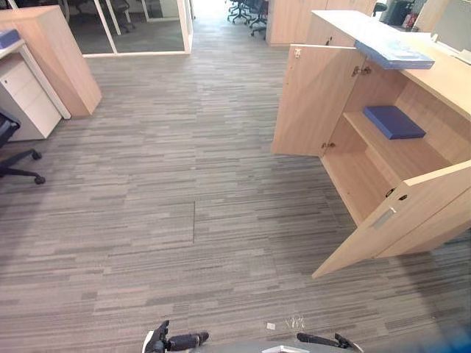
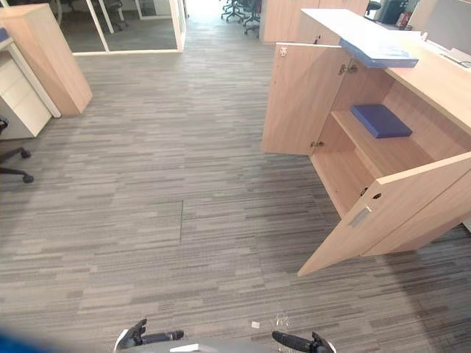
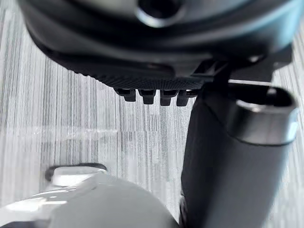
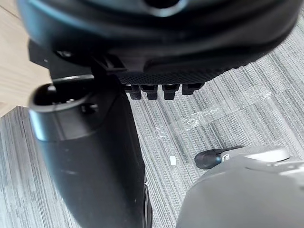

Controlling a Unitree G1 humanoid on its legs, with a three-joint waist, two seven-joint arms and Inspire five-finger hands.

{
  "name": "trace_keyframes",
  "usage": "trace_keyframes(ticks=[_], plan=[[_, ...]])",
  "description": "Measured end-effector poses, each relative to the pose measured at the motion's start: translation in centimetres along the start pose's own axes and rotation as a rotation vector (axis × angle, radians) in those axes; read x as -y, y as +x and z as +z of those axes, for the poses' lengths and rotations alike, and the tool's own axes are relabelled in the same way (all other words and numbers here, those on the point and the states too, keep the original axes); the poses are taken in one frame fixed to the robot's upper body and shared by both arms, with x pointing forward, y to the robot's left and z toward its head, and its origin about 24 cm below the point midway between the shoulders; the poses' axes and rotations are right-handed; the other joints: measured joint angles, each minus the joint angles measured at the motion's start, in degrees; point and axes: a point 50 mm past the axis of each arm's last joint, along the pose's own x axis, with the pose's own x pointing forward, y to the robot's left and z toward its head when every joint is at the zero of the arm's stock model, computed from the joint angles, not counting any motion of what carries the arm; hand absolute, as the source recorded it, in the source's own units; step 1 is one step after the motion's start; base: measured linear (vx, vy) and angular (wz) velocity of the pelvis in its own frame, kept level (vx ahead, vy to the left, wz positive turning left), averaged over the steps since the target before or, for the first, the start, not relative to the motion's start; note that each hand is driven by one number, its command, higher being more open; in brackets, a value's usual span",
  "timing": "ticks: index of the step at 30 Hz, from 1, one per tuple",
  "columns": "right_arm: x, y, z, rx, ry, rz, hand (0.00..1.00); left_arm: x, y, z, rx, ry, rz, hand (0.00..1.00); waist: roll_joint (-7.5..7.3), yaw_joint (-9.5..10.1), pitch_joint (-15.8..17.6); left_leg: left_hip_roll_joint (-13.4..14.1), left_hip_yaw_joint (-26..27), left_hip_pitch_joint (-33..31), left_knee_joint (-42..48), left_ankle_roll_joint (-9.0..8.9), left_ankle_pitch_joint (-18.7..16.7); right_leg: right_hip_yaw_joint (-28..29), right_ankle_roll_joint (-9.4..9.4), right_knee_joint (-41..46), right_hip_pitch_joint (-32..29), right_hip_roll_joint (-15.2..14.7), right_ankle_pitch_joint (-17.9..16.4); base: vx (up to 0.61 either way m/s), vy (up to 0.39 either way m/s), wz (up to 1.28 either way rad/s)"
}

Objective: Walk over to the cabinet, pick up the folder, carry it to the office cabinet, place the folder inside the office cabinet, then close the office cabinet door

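Note:
The office cabinet (image 1: 441,81) of light wood stands at the right with both doors swung wide: the far door (image 1: 316,99) and the near door (image 1: 397,217). A dark blue folder (image 1: 394,121) lies flat on its inner shelf. A lighter blue folder (image 1: 394,53) rests on the cabinet's top, overhanging the edge. My left hand (image 1: 165,340) and right hand (image 1: 324,340) hang low over the carpet, well short of the cabinet. Each wrist view shows relaxed fingers (image 3: 152,96) and a thumb (image 4: 90,156) with nothing held.
At the left stand a white drawer pedestal (image 1: 26,95), a wooden unit (image 1: 55,51) and a black office chair (image 1: 15,158). A glass partition (image 1: 147,29) stands at the back left. A small white scrap (image 1: 271,326) lies on the grey carpet (image 1: 184,184).

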Motion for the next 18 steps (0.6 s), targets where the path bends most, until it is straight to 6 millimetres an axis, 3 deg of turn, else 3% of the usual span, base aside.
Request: trace_keyframes(ticks=[2, 4, 8, 10, 11, 12, 13, 14, 15, 17, 18], plan=[[0.6, 0.0, 0.1, -0.001, 0.014, -0.013, 1.00, 0.5, 0.0, 0.7, 0.049, -0.045, -0.009, 1.00, 0.79, 0.88, 1.01, 1.94, 1.23, -5.30, 12.52, -0.68, -0.03, 0.49, -0.54, 2.16, 1.13, 0.27, -1.65, 0.06, 0.031, -0.05], [0.6, 0.0, 0.2, -0.002, 0.037, -0.015, 1.00, 0.5, -0.1, 0.8, 0.059, -0.072, -0.003, 1.00, 0.80, 1.10, 1.08, 3.68, 3.22, -8.12, 14.93, 0.62, -1.98, 1.65, -0.44, 3.13, 2.03, -1.24, -2.71, 0.14, 0.105, -0.25], [0.5, 0.2, 0.9, 0.008, 0.099, -0.014, 1.00, 0.5, 0.0, 0.9, 0.060, -0.092, -0.002, 1.00, 0.72, 1.27, 1.12, 3.87, -1.59, -10.00, -4.71, -0.21, 0.03, 6.15, 3.30, 4.68, 1.74, -7.85, -5.63, 0.22, 0.243, -0.52], [0.6, 0.2, 1.0, 0.010, 0.106, -0.020, 1.00, 0.5, -0.1, 0.6, 0.047, -0.115, 0.025, 1.00, 1.35, 0.80, 1.36, 6.72, -8.91, -8.98, -20.31, -2.52, 4.07, 8.40, 7.35, 5.07, 2.91, -11.11, -8.78, 0.32, 0.373, -0.50], [0.7, 0.2, 1.0, 0.010, 0.107, -0.022, 1.00, 0.6, -0.1, 0.5, 0.044, -0.118, 0.027, 1.00, 1.49, 0.76, 1.42, 7.17, -9.36, -8.50, -21.24, -2.71, 4.17, 8.54, 7.72, 5.03, 3.28, -11.31, -9.17, 0.36, 0.440, -0.35], [0.5, 0.2, 0.8, 0.001, 0.111, -0.023, 1.00, 0.2, 0.0, 0.6, 0.040, -0.125, 0.041, 1.00, 1.05, 0.74, 1.97, 7.01, -7.76, -7.48, -21.02, -5.56, 10.36, 8.78, 9.24, 4.99, 5.81, -13.47, -11.00, 0.36, 0.439, -0.39], [0.2, 0.2, 0.1, -0.032, 0.117, -0.017, 1.00, -0.5, 0.0, 0.6, 0.040, -0.124, 0.067, 1.00, -0.70, 0.74, 1.08, 4.47, -6.79, -7.83, -17.96, -4.53, 12.17, 9.09, 9.00, 5.77, 5.93, -16.29, -10.66, 0.36, 0.425, -0.48], [-0.2, 0.2, 0.1, -0.040, 0.120, -0.006, 1.00, -0.8, 0.1, 0.6, 0.037, -0.119, 0.079, 1.00, -1.58, 0.72, 0.44, 3.41, -6.53, -7.80, -16.90, -4.14, 12.03, 9.17, 8.25, 6.58, 5.56, -17.28, -9.89, 0.38, 0.403, -0.56], [-0.9, 0.1, -0.2, -0.048, 0.149, 0.012, 1.00, -1.4, 0.1, 0.5, 0.031, -0.105, 0.093, 1.00, -2.80, 0.79, -0.78, 1.78, -4.45, -7.02, -16.44, -2.12, 10.47, 9.58, 7.02, 9.55, 3.73, -19.05, -7.64, 0.41, 0.399, -0.65], [-1.3, 0.1, -0.2, -0.046, 0.171, 0.027, 1.00, -1.7, 0.0, 0.0, 0.004, -0.101, 0.102, 1.00, -4.20, 1.14, -1.83, -0.43, -0.47, -2.94, -18.20, 1.08, 9.57, 11.95, 7.47, 16.63, 0.44, -21.92, -4.32, 0.42, 0.404, -0.68], [-1.1, 0.1, -0.4, -0.050, 0.202, 0.025, 1.00, -1.8, -0.1, -0.4, -0.014, -0.096, 0.109, 1.00, -4.68, 0.83, -2.15, -3.51, 0.93, 0.60, -20.33, 3.06, 8.95, 11.69, 6.47, 24.31, -2.06, -24.84, -2.62, 0.49, 0.458, -0.35]])
